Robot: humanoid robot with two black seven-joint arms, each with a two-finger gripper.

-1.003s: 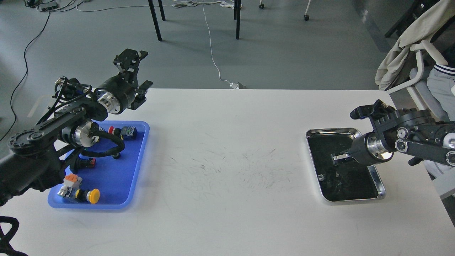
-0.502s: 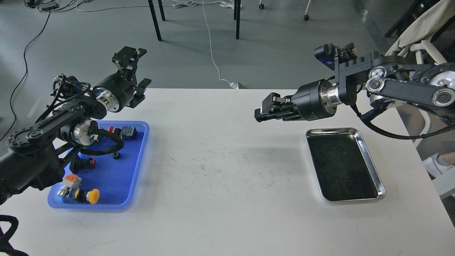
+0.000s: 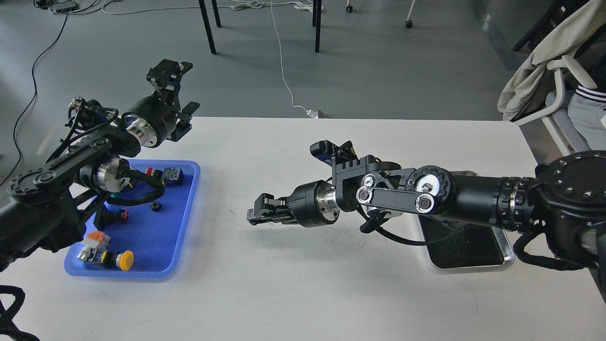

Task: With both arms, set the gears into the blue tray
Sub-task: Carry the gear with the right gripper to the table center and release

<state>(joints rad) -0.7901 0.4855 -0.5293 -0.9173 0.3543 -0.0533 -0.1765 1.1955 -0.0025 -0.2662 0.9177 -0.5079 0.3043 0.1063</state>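
The blue tray (image 3: 156, 241) lies at the table's left. One gear (image 3: 155, 206), a tiny black ring, rests on its floor near the middle. My left gripper (image 3: 181, 91) hangs open above the tray's far edge, fingers spread wide and nothing between them. My right arm reaches across the table's middle, and its gripper (image 3: 252, 218) points left toward the tray, about a hand's width short of its right rim. Its fingers are pressed together. I cannot make out whether a gear is pinched between them.
Push-button switches lie in the blue tray: a red one (image 3: 150, 171) at the back, a yellow one (image 3: 124, 260) at the front. A steel tray (image 3: 506, 251) sits at the right, mostly covered by my right arm. Chair and table legs stand beyond the table.
My right arm has left the steel tray, swung up and then down and left across the table's middle toward the blue tray. The left gripper has drifted slightly up and left.
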